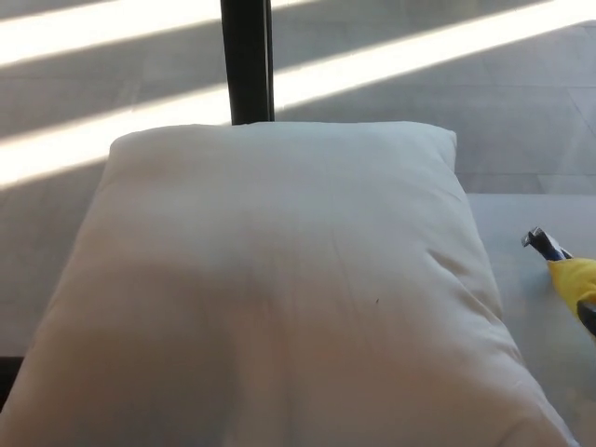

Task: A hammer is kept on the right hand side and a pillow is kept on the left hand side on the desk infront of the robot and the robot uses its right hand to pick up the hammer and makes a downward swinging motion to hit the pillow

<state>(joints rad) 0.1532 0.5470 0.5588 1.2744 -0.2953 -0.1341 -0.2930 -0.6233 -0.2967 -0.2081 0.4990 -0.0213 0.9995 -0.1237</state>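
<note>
A big white pillow (279, 279) fills most of the head view and lies on the desk's left and middle. At the right edge, a hammer (570, 276) with a yellow handle points its dark head (538, 240) up and to the left, low over the desk beside the pillow's right side. Only a black sliver of my right hand (589, 318) shows, wrapped on the yellow handle at the picture's edge. The hammer is apart from the pillow. My left hand does not show.
The pale desk top (531, 209) shows to the right of the pillow. A black upright post (247, 60) stands behind the pillow's far edge. Beyond lies a grey floor with bright sun stripes (112, 130).
</note>
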